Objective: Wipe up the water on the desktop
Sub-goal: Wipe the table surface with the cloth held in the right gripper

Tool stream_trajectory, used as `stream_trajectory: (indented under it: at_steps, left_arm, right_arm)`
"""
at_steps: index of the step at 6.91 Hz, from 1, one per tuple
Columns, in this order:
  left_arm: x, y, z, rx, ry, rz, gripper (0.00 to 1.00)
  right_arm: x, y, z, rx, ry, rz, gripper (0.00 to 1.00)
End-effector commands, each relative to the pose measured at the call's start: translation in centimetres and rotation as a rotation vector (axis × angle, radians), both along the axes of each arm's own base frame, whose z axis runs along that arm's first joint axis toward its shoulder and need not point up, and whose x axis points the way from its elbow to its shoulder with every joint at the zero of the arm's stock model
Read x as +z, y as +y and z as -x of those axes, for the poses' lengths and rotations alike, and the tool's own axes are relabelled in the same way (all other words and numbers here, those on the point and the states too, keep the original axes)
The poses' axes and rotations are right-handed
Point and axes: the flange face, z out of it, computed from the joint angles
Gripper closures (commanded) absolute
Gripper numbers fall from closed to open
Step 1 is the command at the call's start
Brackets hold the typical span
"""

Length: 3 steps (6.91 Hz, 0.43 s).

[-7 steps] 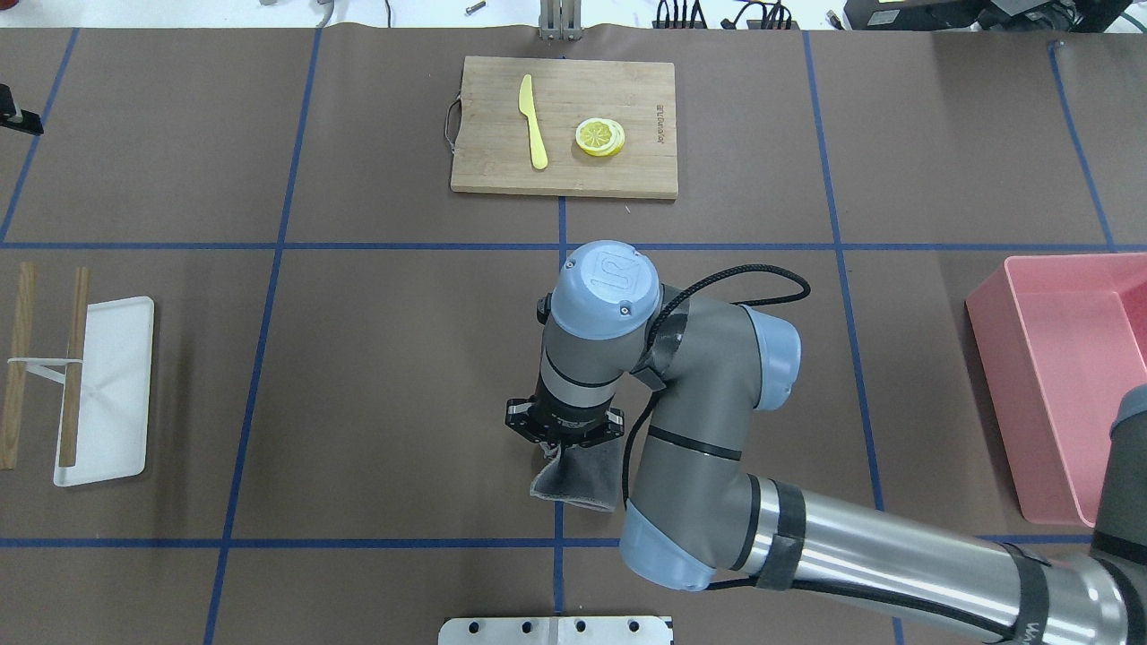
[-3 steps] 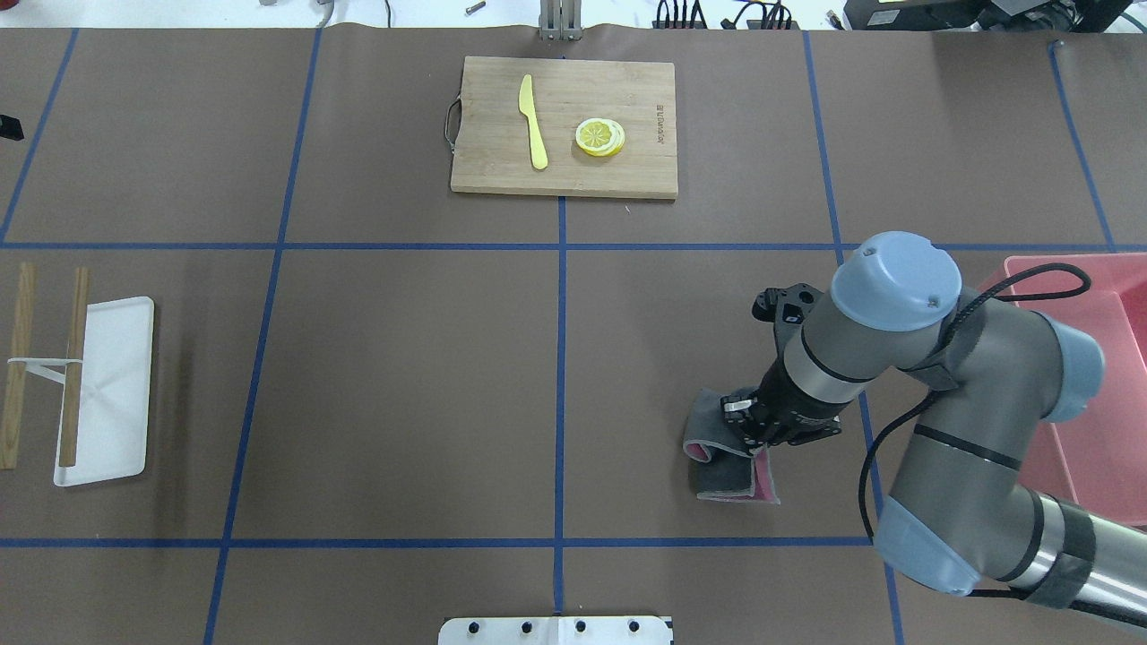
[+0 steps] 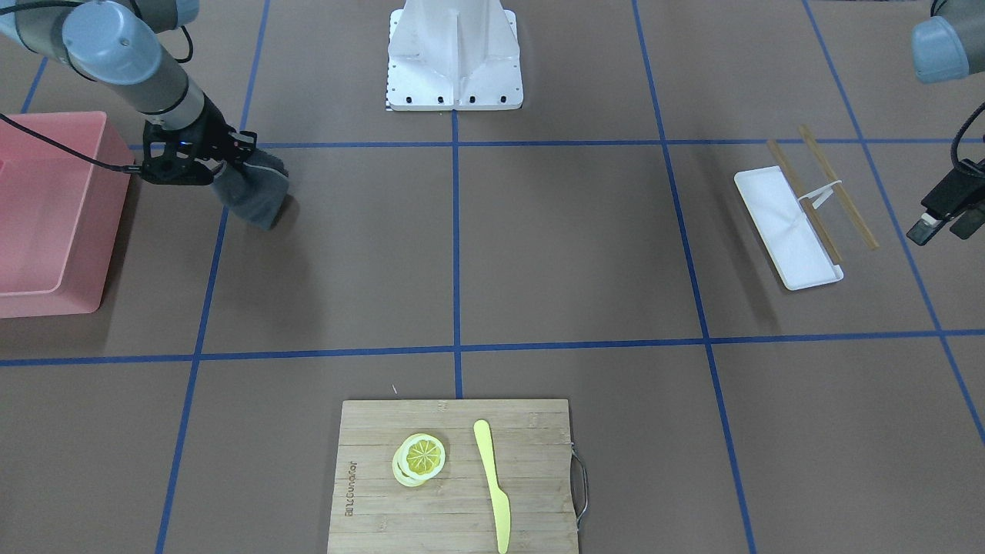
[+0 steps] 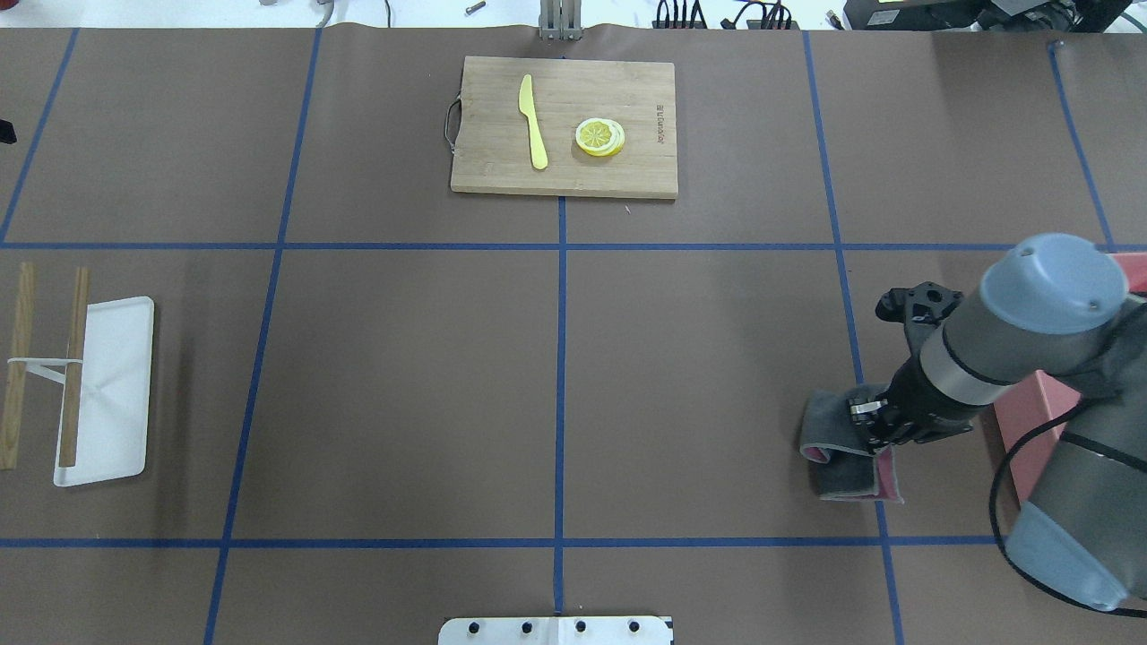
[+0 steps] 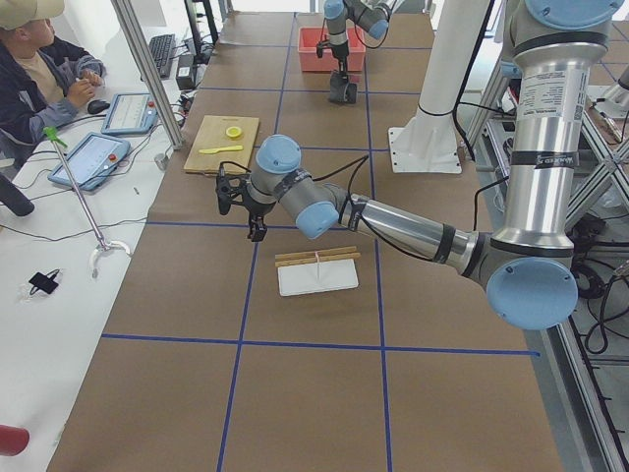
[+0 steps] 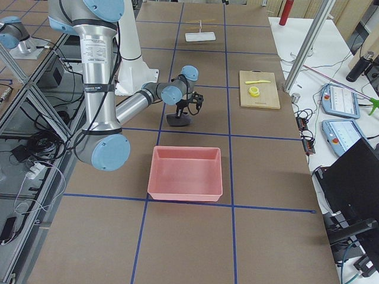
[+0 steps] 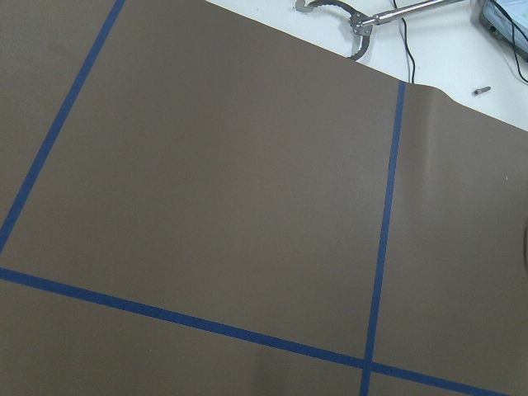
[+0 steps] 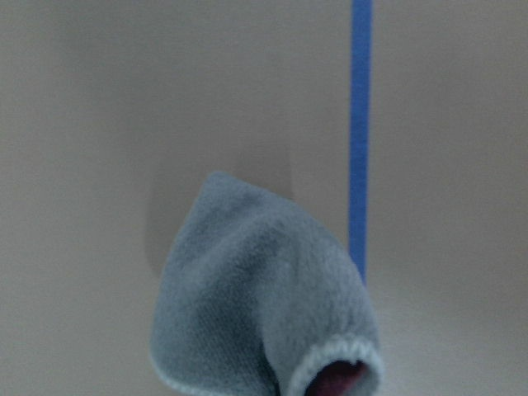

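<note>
The desktop (image 4: 412, 376) is a flat brown surface with a grid of blue tape lines. I see no water on it. My right gripper (image 4: 867, 421) is shut on a grey cloth (image 4: 832, 448) with a pink underside. The cloth hangs in the air above the desktop by a blue line, just left of the pink bin. The cloth also shows in the front view (image 3: 254, 194) and in the right wrist view (image 8: 264, 305). My left gripper (image 3: 943, 219) hangs at the far left end of the table, above the desktop. Its fingers stand apart and hold nothing.
A pink bin (image 3: 54, 208) stands at the right end of the table, beside my right arm. A bamboo cutting board (image 4: 627, 170) with a yellow knife (image 4: 533, 121) and lemon slices (image 4: 599, 137) lies at the back middle. A white tray (image 4: 112, 394) with wooden sticks (image 4: 72, 367) lies at the left.
My right arm has swept to the right with the cloth, from the middle of the desktop to just beside the pink bin. The left gripper has barely moved.
</note>
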Motion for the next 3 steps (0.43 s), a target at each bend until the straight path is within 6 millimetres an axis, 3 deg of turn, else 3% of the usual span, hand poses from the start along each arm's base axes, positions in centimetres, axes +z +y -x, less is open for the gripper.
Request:
stream_trajectory:
  at_steps: [1,3]
  left_arm:
    - [-0.4,0.1,0.2,0.000,0.004,-0.007,0.03]
    - [-0.4,0.1,0.2,0.000,0.004,-0.007,0.03]
  right_arm:
    - [-1.7,-1.2,-9.8,0.076,-0.050,-0.008,1.00]
    - [-1.7,-2.5,-17.9,0.061,0.004,-0.090,1.00]
